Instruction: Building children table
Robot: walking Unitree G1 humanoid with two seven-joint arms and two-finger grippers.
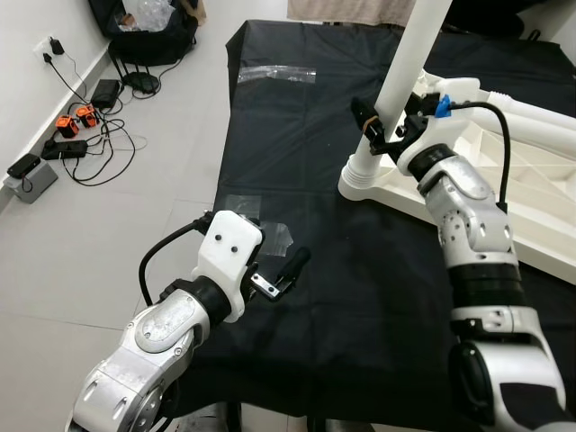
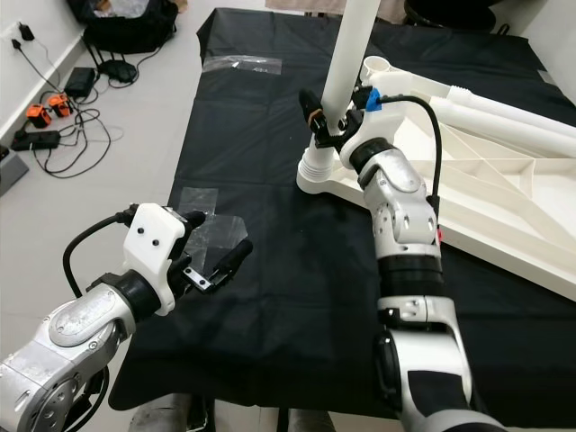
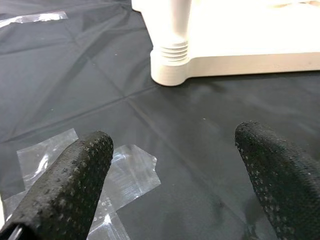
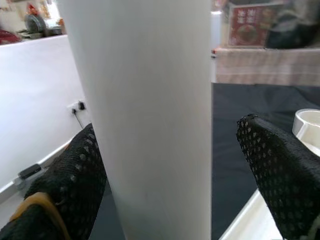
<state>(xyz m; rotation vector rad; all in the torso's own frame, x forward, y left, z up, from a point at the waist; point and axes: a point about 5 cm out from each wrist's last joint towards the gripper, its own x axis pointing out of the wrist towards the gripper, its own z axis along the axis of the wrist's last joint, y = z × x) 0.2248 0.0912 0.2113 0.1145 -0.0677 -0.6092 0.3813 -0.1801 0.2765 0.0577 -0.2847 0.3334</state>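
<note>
right gripper (image 1: pixel 382 129): fingers spread around table leg (image 1: pixel 407 63) | leg upright, slightly tilted | left gripper (image 1: pixel 286 272): open, empty

Both arms are jointed silver shells with black bands between segments. The left arm (image 1: pixel 153 346) ends in a white wrist block (image 1: pixel 230 252) with two dark screw holes, behind the jaws. Black cables (image 1: pixel 497 135) loop off each wrist; a blue clip (image 1: pixel 442 106) sits on the right one. The fingers (image 3: pixel 75 185) are black with dimpled pads.
</note>
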